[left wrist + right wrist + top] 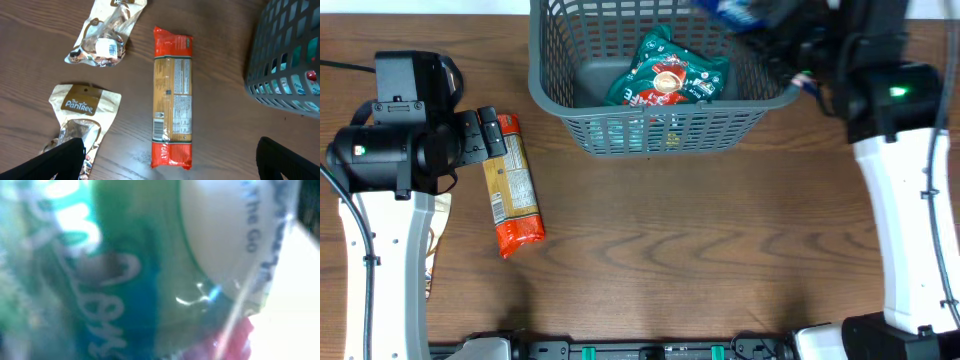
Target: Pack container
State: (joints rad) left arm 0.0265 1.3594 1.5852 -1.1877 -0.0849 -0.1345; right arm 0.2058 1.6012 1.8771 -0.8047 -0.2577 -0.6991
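The container point(660, 108), a dark grey slotted basket, stands at the table's far middle and holds a green snack packet point(670, 75). Its corner shows in the left wrist view point(285, 60). My right gripper point(775, 25) is above the basket's far right corner, shut on a blue and green tissue packet point(735, 10). That packet fills the right wrist view point(140, 270) as a blur and hides the fingers. My left gripper point(490, 135) is open over the far end of a long red and tan packet point(510, 185), with its fingers point(170, 152) spread wide either side of the packet point(172, 95).
Two pale snack pouches lie left of the long packet: a PanTree pouch point(80, 120) and a clear-fronted one point(102, 35). One pouch point(438, 225) shows partly under the left arm. The right arm's white body stands at the table's right side.
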